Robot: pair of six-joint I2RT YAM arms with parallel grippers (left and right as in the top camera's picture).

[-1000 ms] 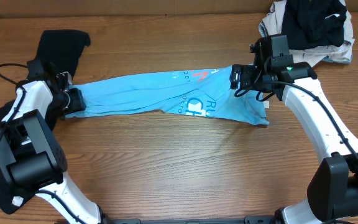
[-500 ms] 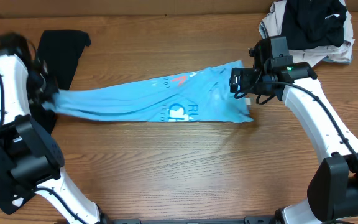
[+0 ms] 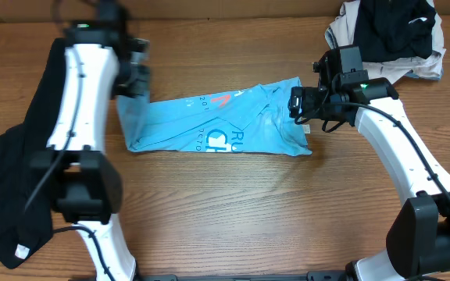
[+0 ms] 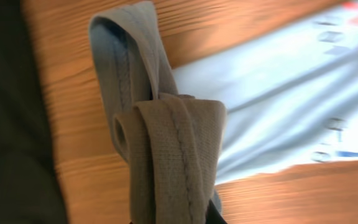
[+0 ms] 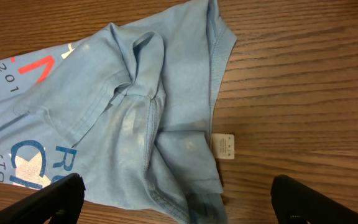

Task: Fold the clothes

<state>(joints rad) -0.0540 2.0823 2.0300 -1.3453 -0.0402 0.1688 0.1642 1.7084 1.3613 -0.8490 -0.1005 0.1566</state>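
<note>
The light-blue T-shirt (image 3: 225, 129) lies bunched across the table's middle, its white and red lettering facing up. My left gripper (image 3: 135, 80) is shut on the shirt's left end and holds it lifted near the table's back. In the left wrist view the rolled hem (image 4: 166, 143) rises out of the jaws (image 4: 174, 214). My right gripper (image 3: 299, 105) hovers over the shirt's right end. In the right wrist view its fingers (image 5: 188, 205) are spread wide and empty above the shirt (image 5: 135, 124), whose white tag (image 5: 222, 146) lies on the wood.
A long black garment (image 3: 22, 179) lies along the left side under my left arm, and shows in the left wrist view (image 4: 11, 124). A pile of black and beige garments (image 3: 389, 35) sits at the back right corner.
My left arm has swung from the table's left edge up and to the right, dragging the shirt's left end with it. The shirt is now shorter and more bunched. The right arm has stayed put.
</note>
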